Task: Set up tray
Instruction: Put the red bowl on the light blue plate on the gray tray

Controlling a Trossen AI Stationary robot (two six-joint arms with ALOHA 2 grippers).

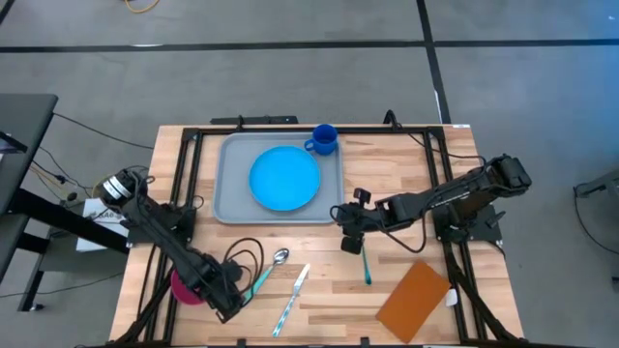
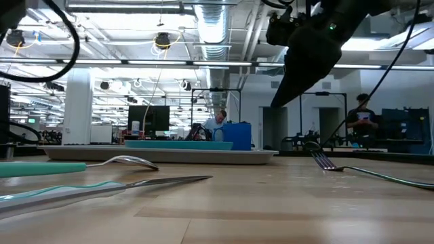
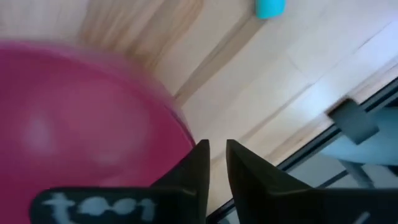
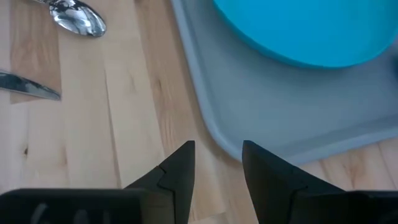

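Left gripper: near left of the tabletop, just beside a pink bowl; fingers a narrow gap apart, holding nothing
Cutlery: spoon and knife at near centre, fork to their right
Napkin: near right, flat
Right gripper: at the tray's near right corner, fingers apart, empty
Tray: far centre, carrying a blue plate and blue cup

A bright blue plate is showing against the grey-blue tray; a rust-brown napkin is lying on the pale wood table.
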